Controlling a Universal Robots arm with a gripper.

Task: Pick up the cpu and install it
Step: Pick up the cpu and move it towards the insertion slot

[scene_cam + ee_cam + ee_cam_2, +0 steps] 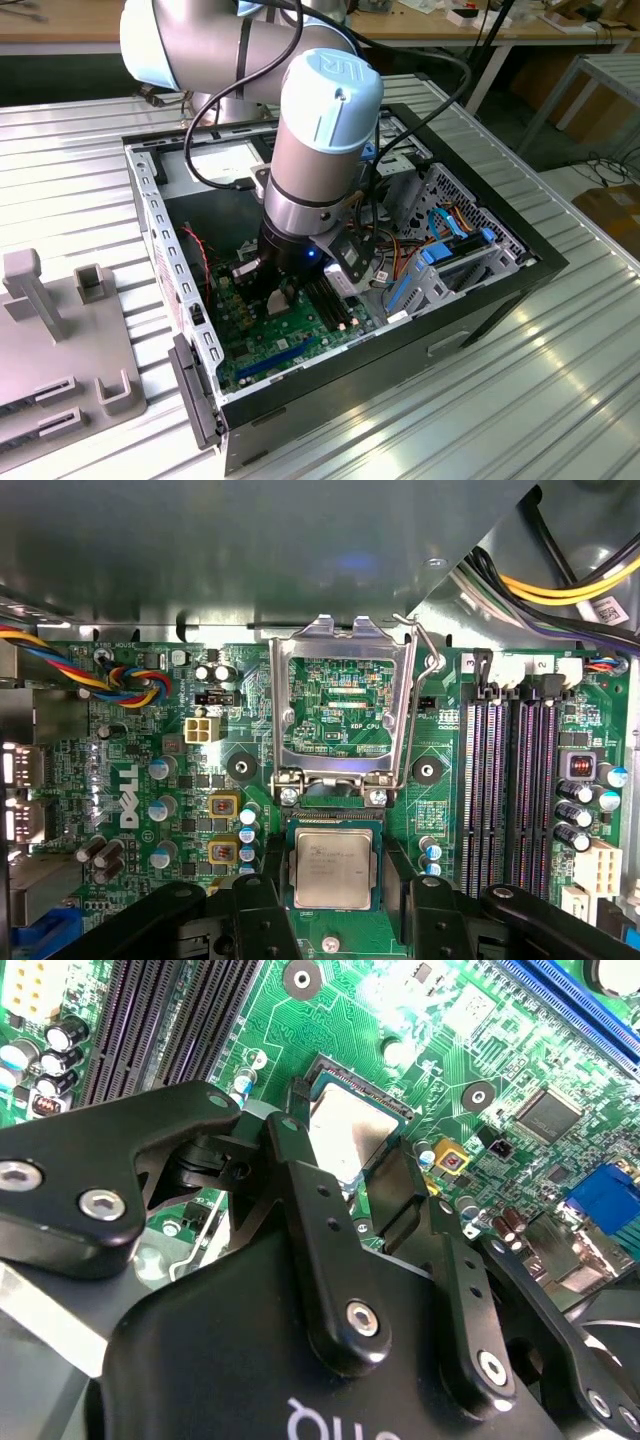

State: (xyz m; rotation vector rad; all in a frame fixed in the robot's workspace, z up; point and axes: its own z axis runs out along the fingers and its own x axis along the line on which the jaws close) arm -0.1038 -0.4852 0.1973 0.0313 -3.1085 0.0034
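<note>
The cpu, a small square chip with a silvery top and greenish rim, lies flat in the black socket on the green motherboard; in the second wrist view the cpu shows between the black fingers. My gripper is closed on the chip, one finger against each side. The same gripper reaches down into the open computer case, gripper low over the board. The socket's metal frame stands flipped open beside the chip.
The frame's wire lever is raised. Black memory slots run beside the socket, and coloured cables cross the board. The case walls and a drive cage with blue parts surround the arm. A grey fixture sits outside the case.
</note>
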